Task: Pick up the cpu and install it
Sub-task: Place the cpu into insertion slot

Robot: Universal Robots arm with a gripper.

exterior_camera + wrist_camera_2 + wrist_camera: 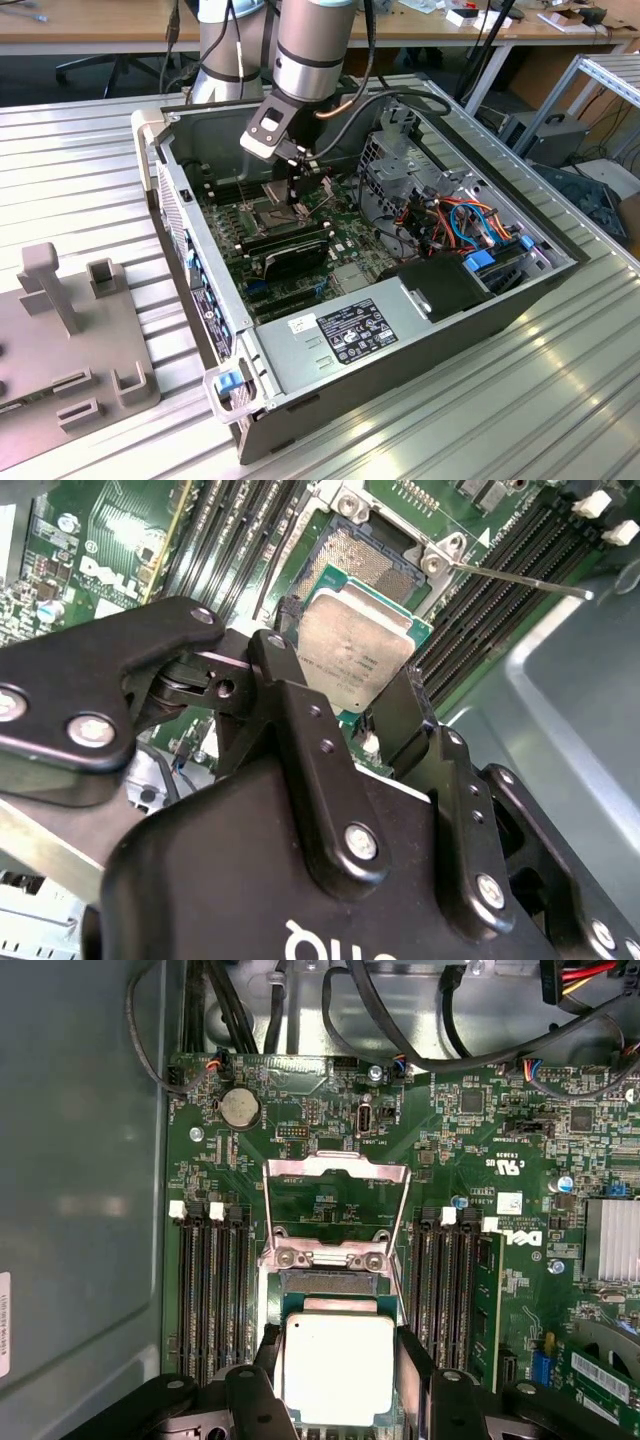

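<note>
Black jaws on either side of the cpu (355, 655), over the open socket (368, 562).

- The exterior view is looking down at a slant from high up and well back, taking in the whole open computer case (350, 335). The arm (313, 50) is hanging in at 12 o'clock.
- The first wrist view is facing straight down onto the motherboard (480, 1160) from close by.
- The second wrist view is looking slantwise past the gripper (345, 690) body, very near the board.
- Both wrist views are sharing the cpu (338, 1360) and the memory slots (215, 1280). The exterior view is showing that same patch small, at about 11 o'clock from its centre.
</note>
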